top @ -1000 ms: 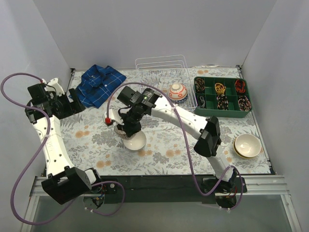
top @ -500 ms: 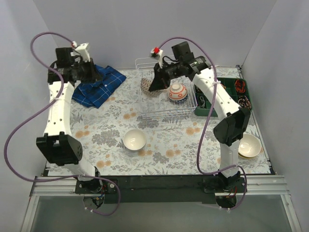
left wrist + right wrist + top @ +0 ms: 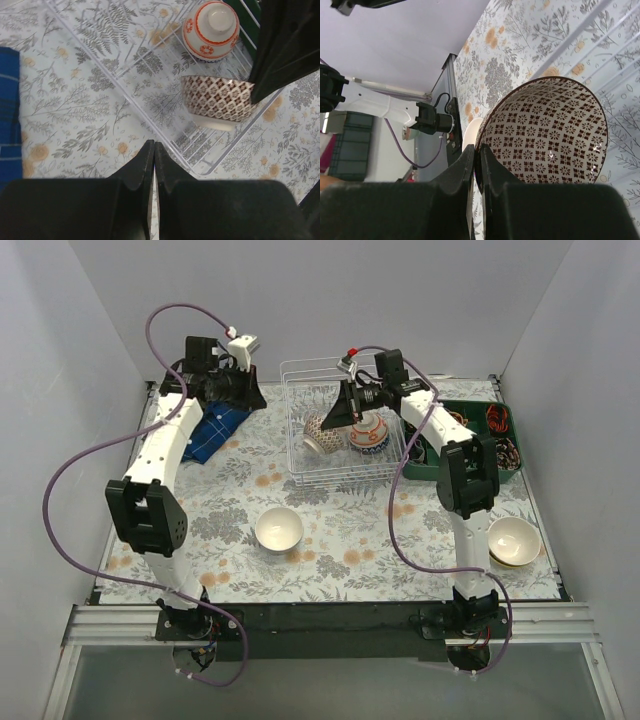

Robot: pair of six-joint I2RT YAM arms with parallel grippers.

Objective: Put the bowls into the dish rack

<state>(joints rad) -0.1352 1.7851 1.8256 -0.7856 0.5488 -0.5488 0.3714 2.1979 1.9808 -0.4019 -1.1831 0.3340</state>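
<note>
Two bowls are inside the wire walls of the dish rack [image 3: 296,462], which stands toward the far side of the flower-patterned table [image 3: 340,565]. One is an orange-and-white bowl [image 3: 367,430], upside down on the rack's floor in its right half. The other is a brown patterned bowl [image 3: 217,97], tipped onto its side just left of the first, toward the rack's near-left corner. The right gripper [image 3: 476,150] reaches into the rack from the far right, and its two fingers are nearly together, pinched on the patterned bowl's rim with one finger inside and one outside. Whether the bowl's foot touches the rack's wires cannot be told. The left gripper [image 3: 154,147] hangs above the table just off the rack's left wall, with its fingers pressed fully together and nothing between them. A white bowl [image 3: 279,529] sits upright on the table, well on the near side of the rack and outside it. A cream bowl [image 3: 513,540] sits to the near right of the rack, well apart from it. A green compartmented tray [image 3: 432,468] lies just beside the rack's right wall, its contents too small to make out. A blue plaid shirt [image 3: 208,432] lies to the left of the rack, partly hidden by the left arm.
</note>
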